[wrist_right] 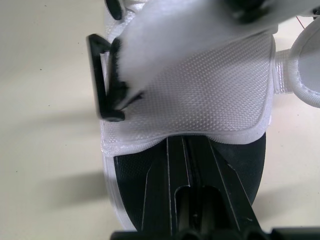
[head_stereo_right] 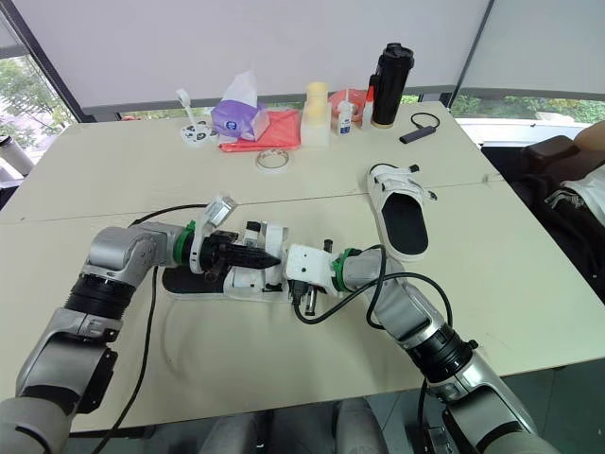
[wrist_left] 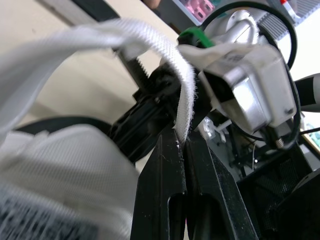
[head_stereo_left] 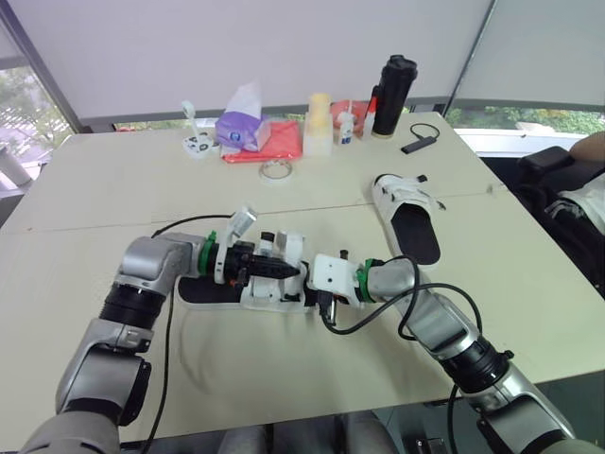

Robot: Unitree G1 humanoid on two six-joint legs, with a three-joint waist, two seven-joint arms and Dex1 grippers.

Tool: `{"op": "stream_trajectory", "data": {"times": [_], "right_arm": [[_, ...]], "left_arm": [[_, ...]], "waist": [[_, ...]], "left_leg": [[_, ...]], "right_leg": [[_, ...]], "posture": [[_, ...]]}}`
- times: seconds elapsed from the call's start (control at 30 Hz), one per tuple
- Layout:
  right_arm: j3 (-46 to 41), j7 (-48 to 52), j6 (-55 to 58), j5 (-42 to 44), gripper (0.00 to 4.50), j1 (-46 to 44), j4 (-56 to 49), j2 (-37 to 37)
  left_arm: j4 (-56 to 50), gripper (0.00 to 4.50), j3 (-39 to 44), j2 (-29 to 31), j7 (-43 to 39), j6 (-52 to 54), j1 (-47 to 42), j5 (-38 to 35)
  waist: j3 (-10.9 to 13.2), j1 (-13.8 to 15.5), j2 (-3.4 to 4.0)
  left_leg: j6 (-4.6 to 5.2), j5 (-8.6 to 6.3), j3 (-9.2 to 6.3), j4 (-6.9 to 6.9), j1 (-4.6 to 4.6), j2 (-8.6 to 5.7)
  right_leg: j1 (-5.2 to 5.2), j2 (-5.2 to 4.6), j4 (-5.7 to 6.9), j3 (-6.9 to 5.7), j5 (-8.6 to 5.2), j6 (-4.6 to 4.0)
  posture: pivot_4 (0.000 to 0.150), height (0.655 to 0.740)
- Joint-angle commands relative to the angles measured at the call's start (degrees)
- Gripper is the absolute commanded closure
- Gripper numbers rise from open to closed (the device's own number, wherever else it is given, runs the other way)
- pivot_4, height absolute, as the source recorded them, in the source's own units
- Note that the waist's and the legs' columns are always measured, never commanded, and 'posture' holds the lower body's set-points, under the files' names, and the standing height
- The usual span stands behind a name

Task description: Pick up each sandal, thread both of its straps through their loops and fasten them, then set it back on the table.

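Both head eyes look forward and down over the table (head_stereo_left: 113,189), toward 12 o'clock. Each wrist camera sits very close, sharing the sandal (head_stereo_left: 203,291) at 6 o'clock.

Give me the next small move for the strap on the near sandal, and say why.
Probably the left gripper should draw the white strap it pinches toward the black loop on the sandal and feed the tip in. The strap arcs free above the upper and is not pressed down. The right gripper sits at the upper beside that loop.
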Motion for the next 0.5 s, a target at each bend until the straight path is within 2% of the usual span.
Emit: {"op": "stream_trajectory", "data": {"times": [0.03,0.5], "right_arm": [[2.2,0.6,1.1,-0.6,4.5,1.2,1.4,0.0],[2.1,0.7,1.2,-0.6,4.5,1.3,1.3,-0.1]], "left_arm": [[-0.6,4.49,0.6,0.3,0.5,-0.5,0.3,-0.6],[-1.6,4.49,2.1,0.5,3.3,1.0,2.1,-2.4]], "waist": [[0.0,0.0,0.0],[0.0,0.0,0.0]], "left_leg": [[0.0,0.0,0.0,0.0,0.0,0.0],[0.0,0.0,-0.01,-0.01,0.0,0.0]], "right_leg": [[0.0,0.0,0.0,0.0,-0.01,-0.02],[-0.01,0.0,0.0,0.0,-0.01,-0.02]], "posture": [[0.15,0.74],[0.15,0.74]]}}
